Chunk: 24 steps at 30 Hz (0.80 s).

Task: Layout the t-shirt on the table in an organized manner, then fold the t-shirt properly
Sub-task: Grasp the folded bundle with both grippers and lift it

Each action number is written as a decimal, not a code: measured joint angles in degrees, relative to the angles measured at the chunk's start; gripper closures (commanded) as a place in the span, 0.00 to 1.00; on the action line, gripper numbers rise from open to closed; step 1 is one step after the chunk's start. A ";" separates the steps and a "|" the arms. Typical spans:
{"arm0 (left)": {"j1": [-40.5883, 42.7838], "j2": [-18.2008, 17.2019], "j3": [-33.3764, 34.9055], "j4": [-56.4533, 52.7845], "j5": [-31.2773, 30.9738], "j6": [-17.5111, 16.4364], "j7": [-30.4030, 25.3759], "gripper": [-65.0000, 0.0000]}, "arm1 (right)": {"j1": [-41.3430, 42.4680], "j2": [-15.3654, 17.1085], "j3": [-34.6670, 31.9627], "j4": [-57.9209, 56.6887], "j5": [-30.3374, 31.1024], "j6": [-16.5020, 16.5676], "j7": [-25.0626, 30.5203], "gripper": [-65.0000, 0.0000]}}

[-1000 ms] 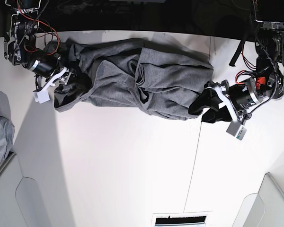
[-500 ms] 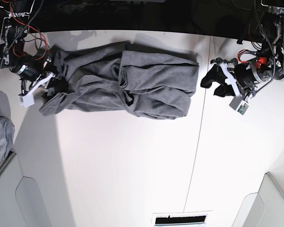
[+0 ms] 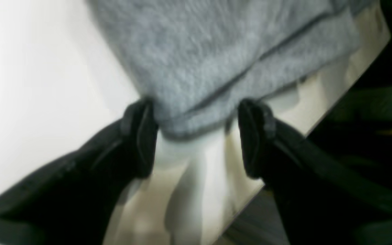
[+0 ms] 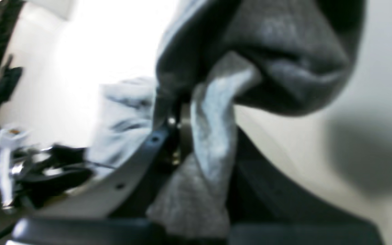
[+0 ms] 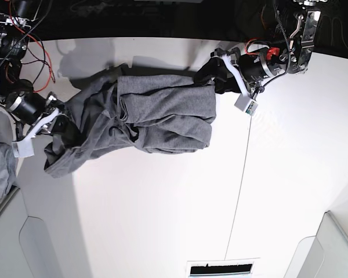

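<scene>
The t-shirt (image 5: 145, 119) lies bunched on the tabletop (image 5: 162, 214). At its far corner the left pincer (image 3: 196, 139) gapes around a hem; the right pincer (image 4: 182, 129), apparently clamped on cloth, should pull outward evenly.

One t-shirt (image 5: 156, 113), one table (image 5: 180, 214), two hands, two bins (image 5: 23, 249).

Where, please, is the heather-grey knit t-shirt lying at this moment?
In the base view the heather-grey knit t-shirt lies bunched on the far half of the white table, between the right gripper at the view's left and the left gripper.
</scene>
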 measured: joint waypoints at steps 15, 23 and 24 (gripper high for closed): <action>-0.33 0.66 0.11 -0.33 -0.04 0.15 -0.24 0.39 | 1.29 -15.69 -25.27 2.32 -18.49 0.00 9.20 0.67; -0.33 0.15 0.09 -0.33 -2.80 0.17 2.58 0.39 | 1.29 -15.41 -35.56 1.90 -22.36 -0.24 13.03 0.39; -0.33 -0.07 -0.13 -0.31 -3.41 0.15 3.26 0.39 | 1.36 -15.41 -35.65 1.90 -22.38 -0.24 13.31 0.39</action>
